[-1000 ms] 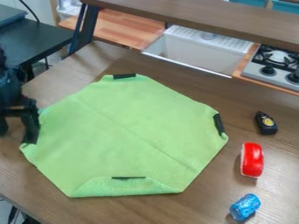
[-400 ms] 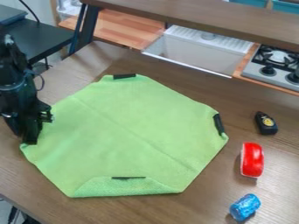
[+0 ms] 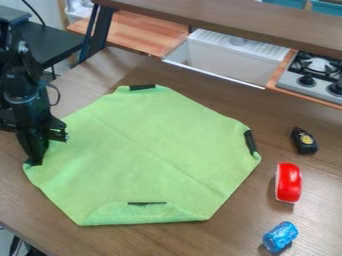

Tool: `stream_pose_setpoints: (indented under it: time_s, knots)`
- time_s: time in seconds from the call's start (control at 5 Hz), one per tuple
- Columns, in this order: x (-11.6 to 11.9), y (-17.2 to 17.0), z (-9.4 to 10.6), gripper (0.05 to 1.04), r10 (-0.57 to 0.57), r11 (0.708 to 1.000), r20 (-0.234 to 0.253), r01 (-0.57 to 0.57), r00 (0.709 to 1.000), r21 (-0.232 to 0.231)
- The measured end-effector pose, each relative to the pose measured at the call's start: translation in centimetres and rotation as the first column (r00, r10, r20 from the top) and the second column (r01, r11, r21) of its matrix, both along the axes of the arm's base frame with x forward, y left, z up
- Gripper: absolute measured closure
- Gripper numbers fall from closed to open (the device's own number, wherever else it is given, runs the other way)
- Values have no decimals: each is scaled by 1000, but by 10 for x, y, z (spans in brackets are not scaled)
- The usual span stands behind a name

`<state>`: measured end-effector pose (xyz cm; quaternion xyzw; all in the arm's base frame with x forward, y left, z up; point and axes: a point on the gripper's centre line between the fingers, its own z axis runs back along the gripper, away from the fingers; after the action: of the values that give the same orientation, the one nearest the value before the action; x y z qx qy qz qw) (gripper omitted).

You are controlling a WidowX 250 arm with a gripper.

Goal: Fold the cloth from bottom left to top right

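The green cloth (image 3: 153, 145) lay spread on the table (image 3: 133, 240), a flap (image 3: 143, 213) turned up along its bottom edge; the required fold was judged not yet made. The gripper (image 3: 33, 160) was down at the cloth's left corner. Whether it stood apart or had clamped the fabric could not be determined. The step in hand appeared to be securing that corner; the next move called for a firm hold, then a lift across towards the cloth's upper right. Right of the cloth, a black bottle (image 3: 300, 146) bore a yellow label (image 3: 306, 139), wording illegible.
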<state>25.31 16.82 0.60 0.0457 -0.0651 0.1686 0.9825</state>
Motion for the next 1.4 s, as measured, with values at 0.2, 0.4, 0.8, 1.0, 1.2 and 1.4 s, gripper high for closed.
stream_pose_setpoints:
  time_s: [0.2, 0.4, 0.8, 1.0, 1.2, 1.4]
  knots:
    - [-1, 5, 2, 1019, 8, 1000, -21, -7, 1000, 26]
    - [-9, 17, 4, 1027, 27, 998, -50, -24, 998, 55]
    - [-39, 71, 19, 1028, 90, 993, -80, -84, 993, 78]
    - [-42, 71, 22, 1028, 96, 995, -89, -94, 991, 28]
    - [-24, 42, 42, 1028, 77, 997, -55, -79, 996, -28]
    - [8, -1, 49, 1028, 38, 997, -47, -41, 998, -61]
